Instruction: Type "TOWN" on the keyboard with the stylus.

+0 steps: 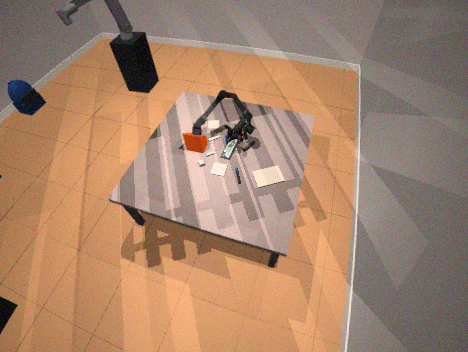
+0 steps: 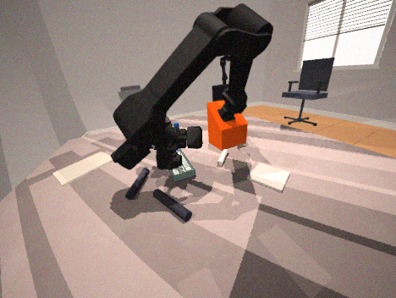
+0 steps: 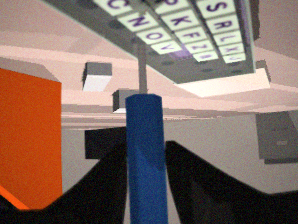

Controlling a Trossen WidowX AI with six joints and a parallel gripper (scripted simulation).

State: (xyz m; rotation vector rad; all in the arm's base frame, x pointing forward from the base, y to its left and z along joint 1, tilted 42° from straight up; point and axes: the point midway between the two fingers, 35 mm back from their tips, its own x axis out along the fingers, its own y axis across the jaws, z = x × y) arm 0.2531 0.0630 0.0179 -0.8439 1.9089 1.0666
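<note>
Stylus (image 1: 226,139) (image 2: 176,125) (image 3: 145,175) gripped in the claw (image 1: 230,136) (image 2: 178,136) (image 3: 145,150), tip near N and O in the wrist view, keyboard (image 1: 230,149) (image 2: 190,173) (image 3: 190,73) beyond it, long axis slanting, nearer the bench's (image 1: 245,220) (image 2: 85,237) (image 3: 30,40) upper edge than its lower corners from above.

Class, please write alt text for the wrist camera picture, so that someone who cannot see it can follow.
The gripper holds a blue stylus whose thin grey tip points up the picture to a keyboard with pale lettered keys, reaching the edge near N and O. An orange block fills the left side.
</note>
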